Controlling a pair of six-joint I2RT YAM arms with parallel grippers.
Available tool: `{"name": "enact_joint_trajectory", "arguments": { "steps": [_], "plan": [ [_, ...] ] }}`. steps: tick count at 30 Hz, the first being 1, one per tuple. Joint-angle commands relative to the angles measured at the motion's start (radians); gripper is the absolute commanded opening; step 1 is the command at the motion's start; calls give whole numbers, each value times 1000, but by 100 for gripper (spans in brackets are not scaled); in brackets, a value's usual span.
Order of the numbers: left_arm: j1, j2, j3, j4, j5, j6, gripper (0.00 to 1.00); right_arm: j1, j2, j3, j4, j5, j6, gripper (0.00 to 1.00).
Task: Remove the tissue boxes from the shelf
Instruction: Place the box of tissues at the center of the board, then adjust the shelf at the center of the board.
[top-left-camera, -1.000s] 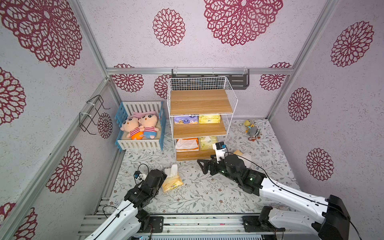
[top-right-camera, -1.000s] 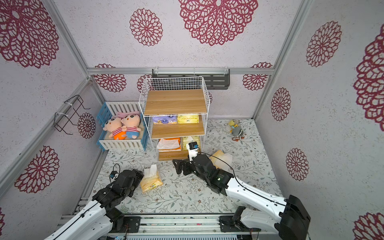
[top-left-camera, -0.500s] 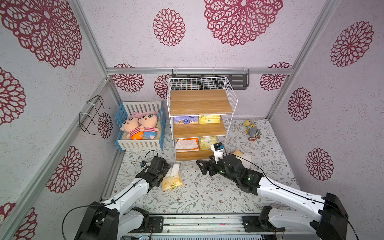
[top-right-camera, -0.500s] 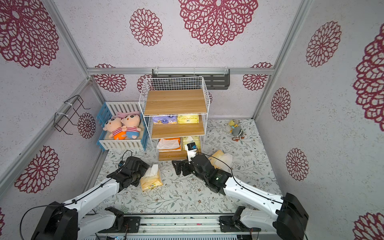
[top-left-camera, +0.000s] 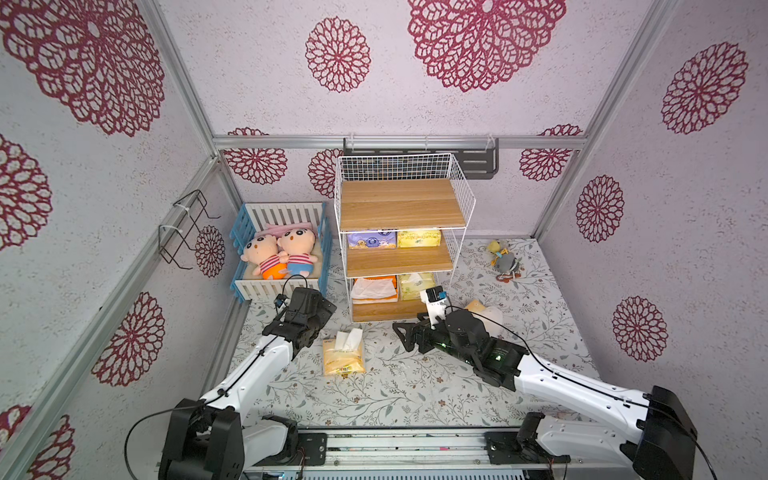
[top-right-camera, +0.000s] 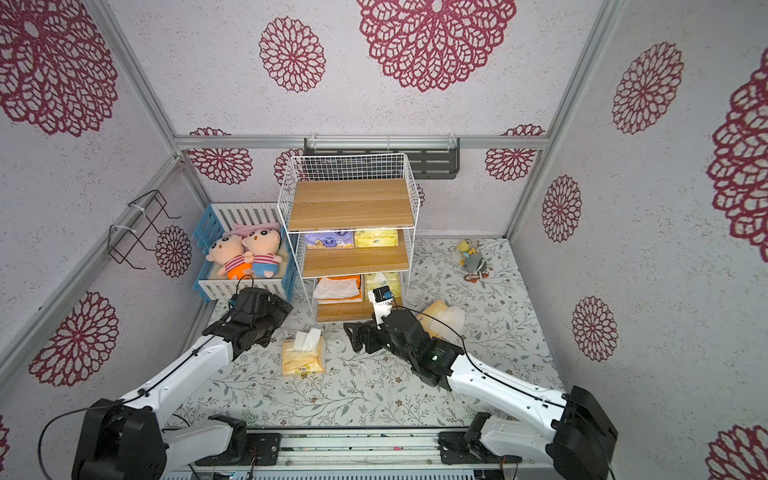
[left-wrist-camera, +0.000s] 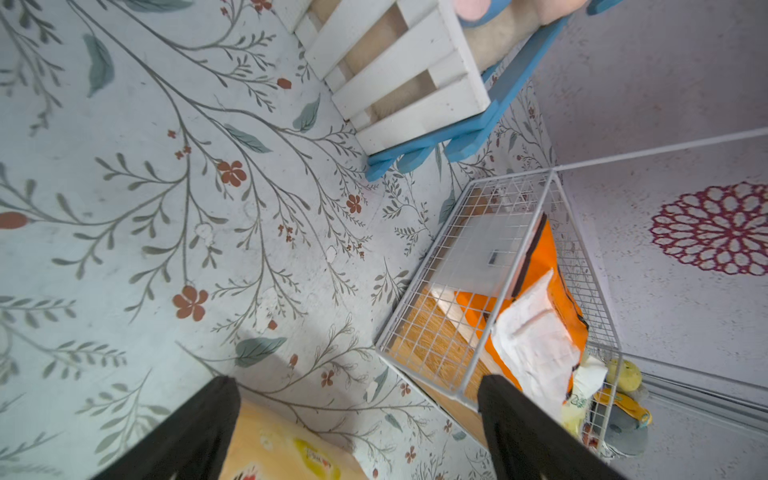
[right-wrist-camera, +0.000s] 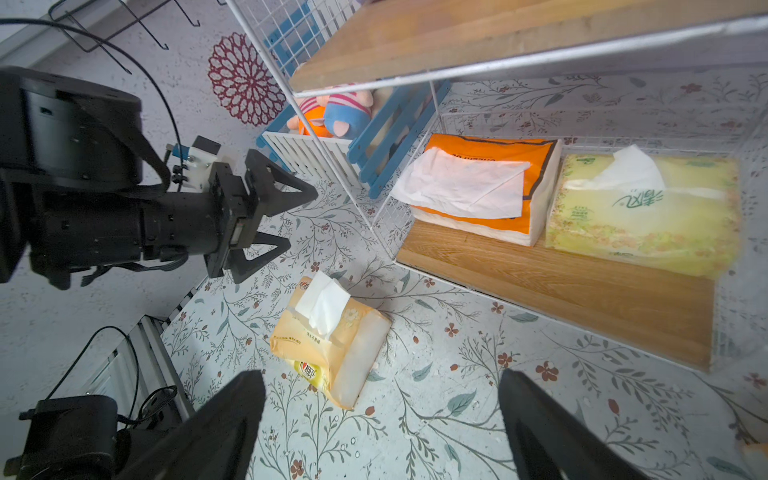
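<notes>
Right gripper (top-left-camera: 402, 337) gapes empty, left gripper (right-wrist-camera: 302, 218) too; orange pack (right-wrist-camera: 536, 174), at its eleven o'clock on shelf (top-left-camera: 374, 311), looks light, squashy: pinch its narrow body, not loose tissue (right-wrist-camera: 457, 187).

Shelf (top-left-camera: 401, 203) back-centre, crib (top-left-camera: 282, 214) just left of it. Middle tier: mid-left pack (top-left-camera: 372, 240) beside mid-right pack (top-left-camera: 419, 238). Bottom tier: low-left pack (top-left-camera: 374, 289) beside low-right pack (top-left-camera: 415, 284). Floor pack (top-left-camera: 343, 355) in front of shelf, roughly between my left gripper (right-wrist-camera: 301, 218) and right gripper (top-left-camera: 401, 336). Side pack (top-left-camera: 478, 307) behind my right arm (top-left-camera: 561, 382).
</notes>
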Motion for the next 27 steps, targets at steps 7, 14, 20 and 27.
{"name": "enact_joint_trajectory", "arguments": {
  "steps": [7, 14, 20, 27],
  "plan": [
    [0, -338, 39, -368, -84, 88, 97, -5, -88, 20, -28, 27, -7, 99],
    [-2, -451, 89, -430, 28, 198, 97, -8, -106, 0, 38, -14, 22, 99],
    [-9, -467, 172, -512, 35, 257, 97, -8, -34, 82, 51, -30, -13, 97],
    [-14, -501, 200, -534, 46, 293, 97, -8, 13, 167, 103, 27, -25, 91]
  ]
}}
